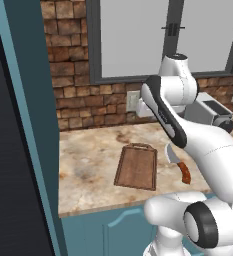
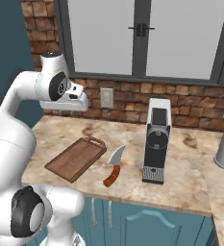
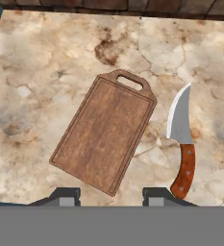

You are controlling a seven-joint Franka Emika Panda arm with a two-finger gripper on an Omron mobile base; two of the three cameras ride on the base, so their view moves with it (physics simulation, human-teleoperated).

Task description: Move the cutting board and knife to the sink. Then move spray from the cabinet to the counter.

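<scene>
So far nothing is done: board (image 3: 105, 138) and knife (image 3: 181, 144) lie side by side mid-counter (image 3: 46, 72), near its front edge; gripper (image 3: 111, 196) hovers above, partly open, empty.

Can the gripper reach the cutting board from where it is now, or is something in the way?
Probably yes. The cutting board lies flat on the counter below the open gripper. The knife lies beside it, apart, and nothing covers the board.

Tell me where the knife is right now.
The knife lies flat on the counter, between the cutting board on its left and the coffee machine on its right in the right base view.
</scene>
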